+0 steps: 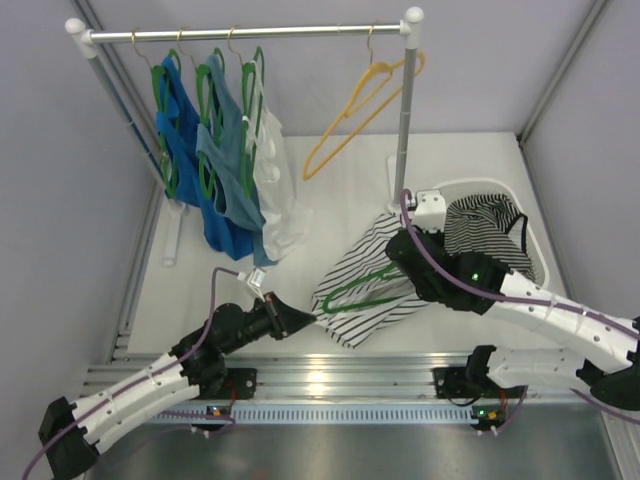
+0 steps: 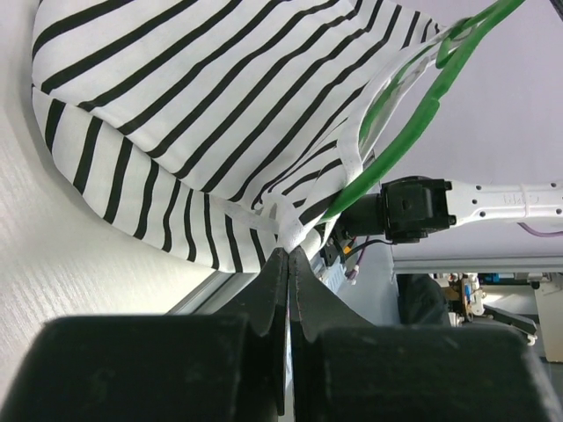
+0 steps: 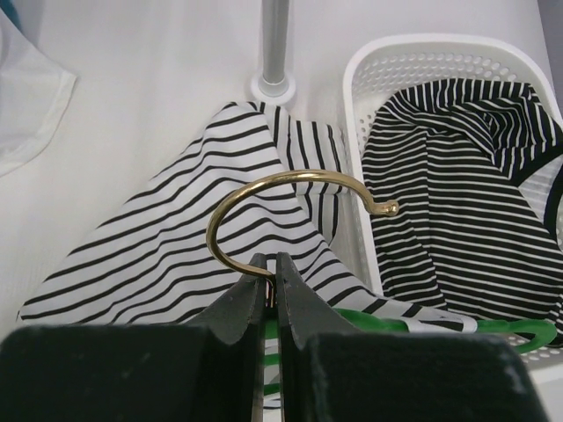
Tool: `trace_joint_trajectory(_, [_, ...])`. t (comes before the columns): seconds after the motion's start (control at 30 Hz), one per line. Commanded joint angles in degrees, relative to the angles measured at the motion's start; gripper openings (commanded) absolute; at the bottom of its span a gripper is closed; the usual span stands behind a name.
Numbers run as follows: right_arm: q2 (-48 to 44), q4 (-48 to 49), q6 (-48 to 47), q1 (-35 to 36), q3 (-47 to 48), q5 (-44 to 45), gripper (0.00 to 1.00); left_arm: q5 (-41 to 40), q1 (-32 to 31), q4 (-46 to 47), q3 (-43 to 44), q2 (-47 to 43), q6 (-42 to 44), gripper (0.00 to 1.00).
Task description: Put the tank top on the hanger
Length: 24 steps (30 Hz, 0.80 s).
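Left gripper [image 2: 288, 255] is low over the near edge of the worktop, jaws pressed together on a thin white strap at the tank top's [image 1: 362, 258] edge, with no gap showing between the tips. The tank top lies crumpled on the worktop right of centre, closer to the near edge than the far one, just beside the white basket [image 1: 537, 232] at the right edge. Over to the right gripper [image 3: 271, 262]: jaws closed on the foot of the brassy hook [image 3: 290, 180], which curls up in front of its camera. The hanger [image 1: 372, 290] is held up over the striped cloth (its green arms are partly tucked among the folds). A darker striped garment [image 1: 492, 232] fills the basket. The clothes rail [image 1: 250, 33] runs along the far edge.
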Motion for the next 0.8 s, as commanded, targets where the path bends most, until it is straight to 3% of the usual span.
trace_joint_trajectory(0.0, [-2.2, -0.7, -2.2, -1.5, 1.4, 4.3, 0.00, -0.7, 0.3, -1.5, 1.8, -1.4, 0.1, 0.00])
trace_joint_trajectory(0.43, [-4.7, 0.2, -4.1, -2.6, -1.3, 4.9, 0.00, -2.8, 0.3, -3.4, 6.6, -4.5, 2.1, 0.00])
trace_joint_trajectory(0.77, [-4.9, 2.2, -4.5, -2.6, -1.2, 2.5, 0.00, 0.2, 0.3, 6.4, 11.1, 2.8, 4.0, 0.00])
